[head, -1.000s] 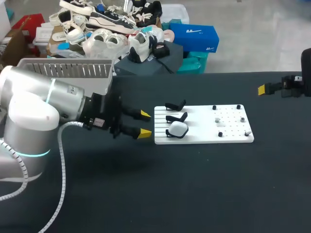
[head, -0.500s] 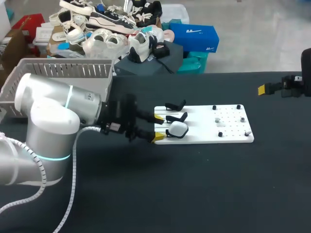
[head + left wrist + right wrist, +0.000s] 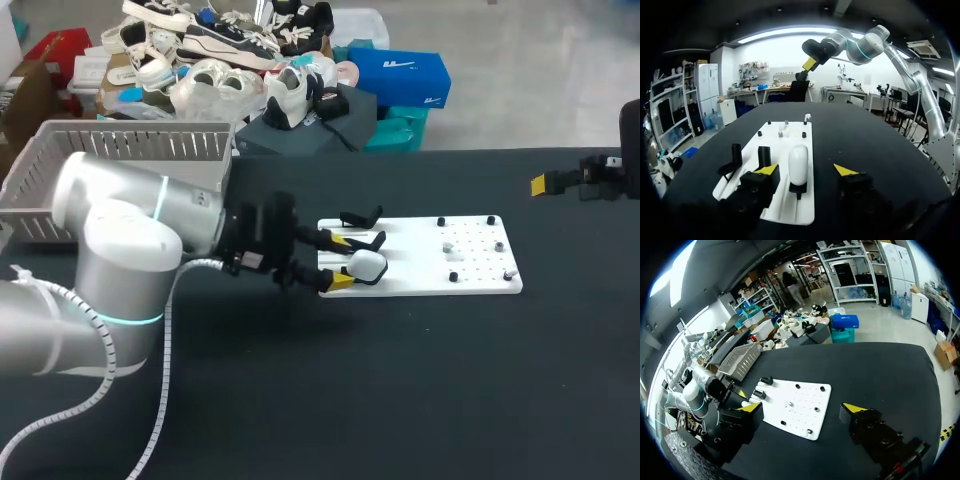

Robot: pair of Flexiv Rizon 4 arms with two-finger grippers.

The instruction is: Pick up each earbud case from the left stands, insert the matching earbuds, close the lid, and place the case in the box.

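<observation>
A white earbud case (image 3: 366,265) sits lid-shut on the nearest black stand at the left end of the white board (image 3: 420,280). Two more stands (image 3: 362,216) behind it are empty. My left gripper (image 3: 341,261) is open, its yellow tips on either side of the case's near end. In the left wrist view the case (image 3: 798,162) lies between the fingers (image 3: 766,170), with a gap on each side. Small earbuds (image 3: 447,245) rest among black pegs on the board's right half. My right gripper (image 3: 801,407) is open and holds nothing, well off from the board (image 3: 795,405), at the table's far right (image 3: 560,182).
A grey slatted basket (image 3: 120,150) stands at the table's back left, behind my left arm. The white board's (image 3: 785,210) two empty stands (image 3: 735,156) are beside the left finger. My right arm (image 3: 850,42) hangs beyond the board's far end.
My left arm has moved right to the board; its yellow tips now flank the case on the near stand. The right arm has stayed put.
</observation>
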